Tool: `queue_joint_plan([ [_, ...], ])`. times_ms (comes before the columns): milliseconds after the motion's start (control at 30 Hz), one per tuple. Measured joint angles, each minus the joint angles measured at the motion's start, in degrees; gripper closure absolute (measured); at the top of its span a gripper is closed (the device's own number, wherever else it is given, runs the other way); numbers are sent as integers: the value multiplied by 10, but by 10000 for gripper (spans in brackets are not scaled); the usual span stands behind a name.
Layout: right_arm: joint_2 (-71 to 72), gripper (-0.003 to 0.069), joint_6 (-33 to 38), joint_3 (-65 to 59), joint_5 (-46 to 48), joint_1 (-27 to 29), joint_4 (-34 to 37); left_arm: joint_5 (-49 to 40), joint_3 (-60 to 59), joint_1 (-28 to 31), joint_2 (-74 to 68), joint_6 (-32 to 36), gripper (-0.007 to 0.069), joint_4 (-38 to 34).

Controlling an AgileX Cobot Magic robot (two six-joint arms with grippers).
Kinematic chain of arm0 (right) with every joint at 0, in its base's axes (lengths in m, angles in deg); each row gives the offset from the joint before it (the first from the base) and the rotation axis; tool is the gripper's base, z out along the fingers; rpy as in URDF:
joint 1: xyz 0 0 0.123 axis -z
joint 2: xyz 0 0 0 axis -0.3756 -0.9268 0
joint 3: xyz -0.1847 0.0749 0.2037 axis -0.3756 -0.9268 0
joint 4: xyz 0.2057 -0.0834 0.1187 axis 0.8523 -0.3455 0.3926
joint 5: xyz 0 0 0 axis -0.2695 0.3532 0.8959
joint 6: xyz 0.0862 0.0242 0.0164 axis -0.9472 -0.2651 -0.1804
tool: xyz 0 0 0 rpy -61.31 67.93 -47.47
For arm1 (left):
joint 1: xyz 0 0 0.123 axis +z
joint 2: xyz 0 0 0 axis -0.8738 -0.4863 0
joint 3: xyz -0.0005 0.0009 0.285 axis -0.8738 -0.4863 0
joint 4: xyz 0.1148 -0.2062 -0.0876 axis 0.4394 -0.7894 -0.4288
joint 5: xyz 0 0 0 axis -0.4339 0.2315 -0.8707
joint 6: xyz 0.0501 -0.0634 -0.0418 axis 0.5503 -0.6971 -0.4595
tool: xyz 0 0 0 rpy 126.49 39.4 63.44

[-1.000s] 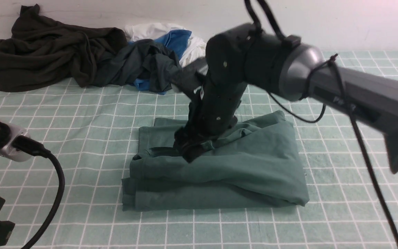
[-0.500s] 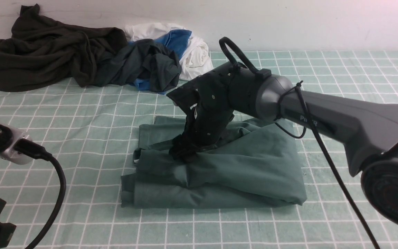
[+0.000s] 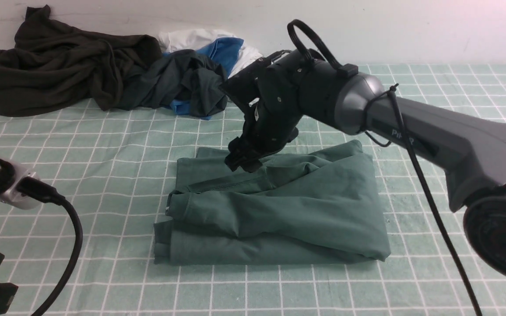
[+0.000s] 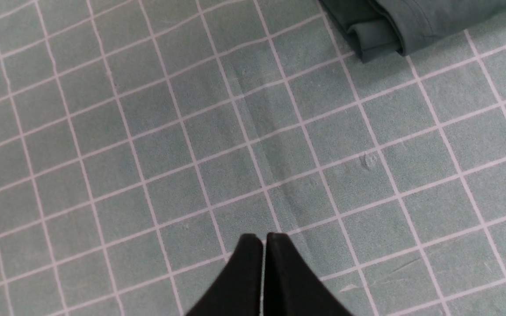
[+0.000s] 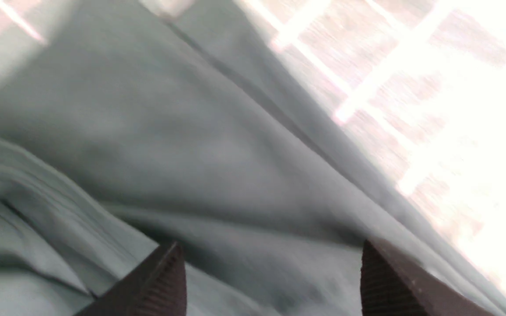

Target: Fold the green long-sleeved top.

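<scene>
The right gripper (image 3: pixel 240 160) hangs low over the green long-sleeved top (image 3: pixel 288 210) and reaches toward its far edge, with its jaws spread and clear of the cloth. Where it pressed a moment ago, the bunched fold relaxes and the upper layer lies flatter.

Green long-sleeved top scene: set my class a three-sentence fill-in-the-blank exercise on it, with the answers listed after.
1. The right claw, above the green long-sleeved top, is ____ and holds nothing.
2. The left claw, over the checked tablecloth, is ____.
3. The heap of other clothes lies at the far ____ of the table, by the robot's own sides.
Missing words: open; shut; left.
</scene>
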Motion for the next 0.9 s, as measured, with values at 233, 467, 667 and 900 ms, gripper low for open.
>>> queue_joint_plan([
  [233, 94, 321, 38, 1, 118, 2, 41, 26, -17, 0, 78, -1, 628, -2],
  [467, 268, 545, 51, -83, 107, 2, 70, 80, -136, 0, 255, -47, 628, -3],
  [667, 444, 659, 43, -280, 12, 2, 70, 149, -214, 0, 364, -69, 628, 0],
  [900, 683, 670, 35, -508, -119, 2, 70, 169, -238, 0, 402, -73, 628, 1],
])
